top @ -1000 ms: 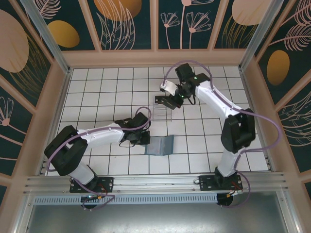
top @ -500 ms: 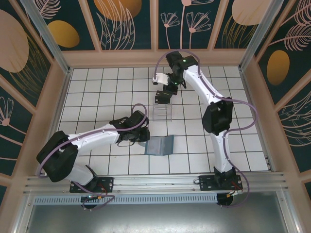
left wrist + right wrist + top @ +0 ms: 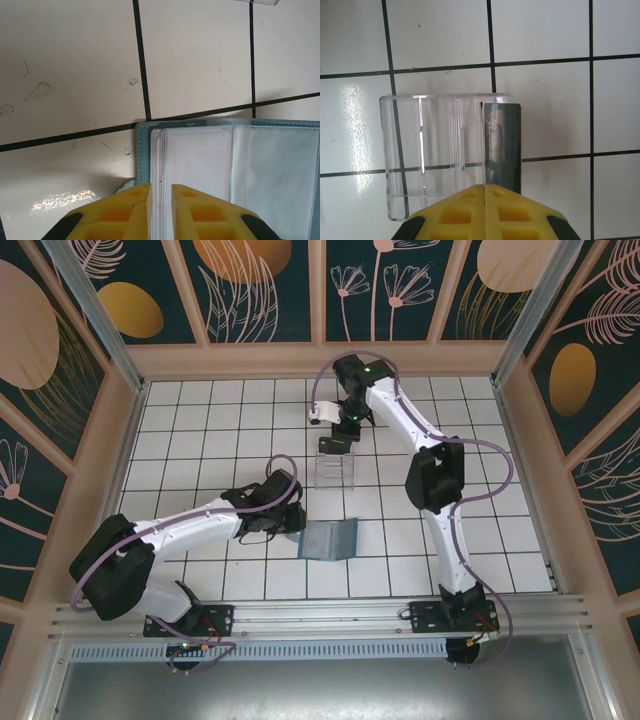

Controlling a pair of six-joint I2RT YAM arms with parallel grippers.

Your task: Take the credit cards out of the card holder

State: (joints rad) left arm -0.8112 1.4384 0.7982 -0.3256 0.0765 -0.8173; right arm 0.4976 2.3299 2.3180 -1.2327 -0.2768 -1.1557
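Walls [image 3: 260,285]: dark teal panels with pale and orange plant shapes, framed in light wood, on three sides.
Bench [image 3: 200,430]: white tiles with dark joints. The left wrist view shows scuffs and glare.
Right arm [image 3: 435,480]: stretched to the far side, covering some tiles.
Left arm [image 3: 190,525]: low across the near left, reaching the card holder's left edge.
Clear tray [image 3: 335,468]: slotted, mid-bench, beyond the card holder and apart from it. It is faint from above and plainer in the right wrist view.
Card holder [image 3: 330,540]: open and flat near the bench's centre, clear sleeves up. The left wrist view cuts it off.
Dark card [image 3: 502,145]: at the tray's right-hand end in the right wrist view, over the last slot. Its near end is hidden behind the fingers. Whether it sits in the slot or leans there cannot be told.
Pale card [image 3: 200,170]: inside a clear sleeve of the card holder, its marks too faint to read.
Right claw [image 3: 484,187]: fingers pressed together at the tray's far edge. Contact with the dark card cannot be told.
Left claw [image 3: 161,189]: a narrow gap with the sleeves' left edge showing in it. Whether that edge is pinched or merely lies below cannot be told.
Against a second ago: the right arm's elbow has swung toward the centre, and its claw has gone from the tray's right to its far edge. The left arm's elbow has slid left. The tray and card holder lie as before.
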